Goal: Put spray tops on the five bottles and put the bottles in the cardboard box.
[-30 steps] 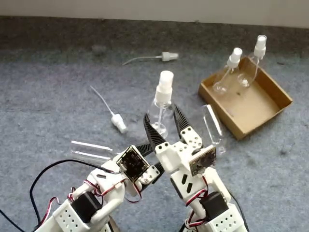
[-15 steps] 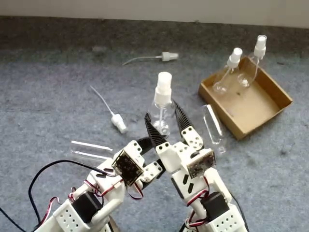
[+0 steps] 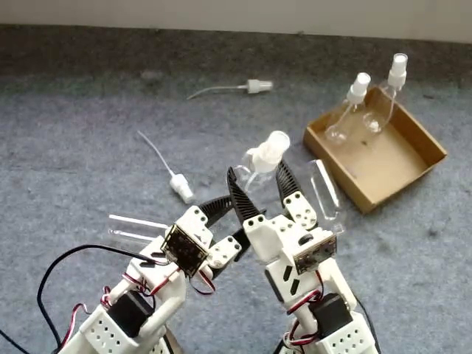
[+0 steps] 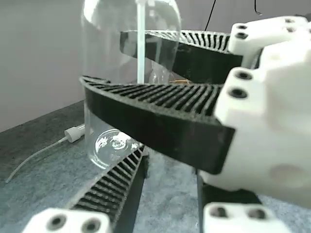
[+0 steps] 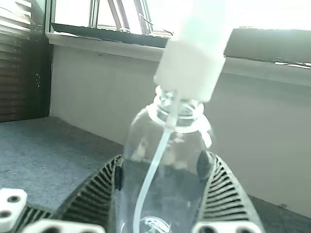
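No readable text, labels, numbers or signs on anything.

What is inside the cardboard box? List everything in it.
A bottle with its spray top on and a second bottle, also capped, lean tilted in the cardboard box, necks over its far rim. The near wall covers a strip of floor behind it.

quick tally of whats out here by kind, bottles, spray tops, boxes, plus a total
cardboard box: 1
bottles: 5 (two in the box, one in the right gripper at, two lying outside the box, the last faint)
spray tops: 5 (three on bottles, two loose)
total: 11
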{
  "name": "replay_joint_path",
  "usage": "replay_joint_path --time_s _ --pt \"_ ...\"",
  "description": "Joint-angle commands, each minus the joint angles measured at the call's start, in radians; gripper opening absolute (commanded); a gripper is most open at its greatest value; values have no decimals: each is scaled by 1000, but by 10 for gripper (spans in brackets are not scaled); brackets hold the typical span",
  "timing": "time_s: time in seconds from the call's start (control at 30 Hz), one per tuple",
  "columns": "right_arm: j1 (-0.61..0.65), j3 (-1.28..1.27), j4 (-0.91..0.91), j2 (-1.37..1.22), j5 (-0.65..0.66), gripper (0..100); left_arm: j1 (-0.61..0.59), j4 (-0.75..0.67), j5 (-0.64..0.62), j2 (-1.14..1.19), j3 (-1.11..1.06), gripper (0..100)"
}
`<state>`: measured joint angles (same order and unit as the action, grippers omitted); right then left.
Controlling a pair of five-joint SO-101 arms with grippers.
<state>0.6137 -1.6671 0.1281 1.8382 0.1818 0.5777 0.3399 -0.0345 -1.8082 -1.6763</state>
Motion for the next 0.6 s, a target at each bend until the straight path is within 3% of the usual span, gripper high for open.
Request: replay_joint_path --time_s 0.0,0.43,0.57 --pt "16 -79 19 2 14 70 -104 -91 -8 -22 -18 95" --pt "12 -79 19 2 15 70 -111 -83 -5 -22 -18 95" --pt "-85 -74 19 2 17 70 -117 -12 -3 -22 -18 95"
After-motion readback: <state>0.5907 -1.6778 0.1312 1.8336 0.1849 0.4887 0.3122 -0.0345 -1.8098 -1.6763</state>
